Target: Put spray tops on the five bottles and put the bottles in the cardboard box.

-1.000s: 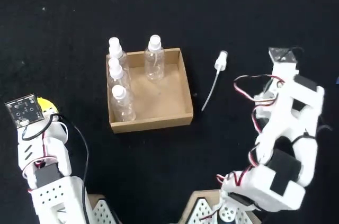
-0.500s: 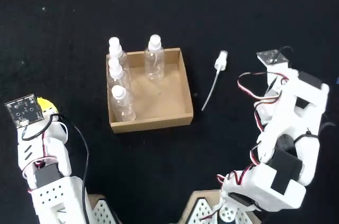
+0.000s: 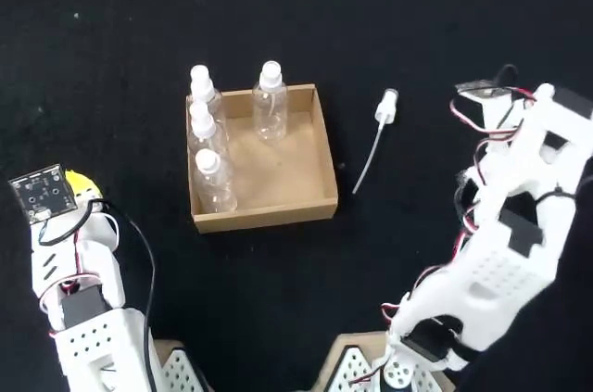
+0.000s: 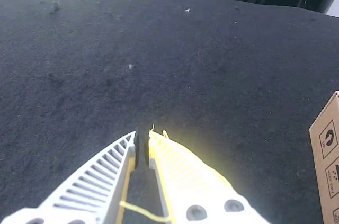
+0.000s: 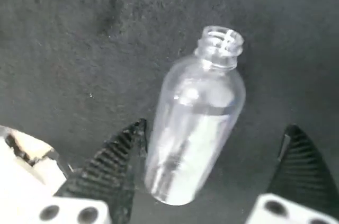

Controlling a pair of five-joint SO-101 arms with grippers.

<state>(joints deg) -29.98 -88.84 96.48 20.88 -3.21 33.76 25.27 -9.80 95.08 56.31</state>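
The big black table (image 3: 139, 40) filled the high view. The white right arm (image 3: 505, 253) reached up the right side of that frame, and the white left arm (image 3: 74, 290) sat low in the lower left corner. The cardboard box (image 3: 278, 179) sat near the middle of the frame, open at the top. Four clear bottles stood in it, each with a white spray top on. Three were in a row down the box's left wall: the back bottle (image 3: 202, 86), the middle bottle (image 3: 206, 128) and the front bottle (image 3: 215, 179). The fourth bottle (image 3: 270, 100) stood at the back wall. In the right wrist view, a fifth bottle (image 5: 196, 123) had no top on, and its open neck pointed to the upper right of the frame. It looked to be lying on the black cloth. The right gripper (image 5: 216, 127) was spread wide, with one black finger on each side of that bottle. The loose spray top (image 3: 384, 109) lay on the table just right of the box, its thin tube pointing to the lower left. The left gripper (image 4: 142, 144) had its white finger and yellow finger close together, with nothing between them.
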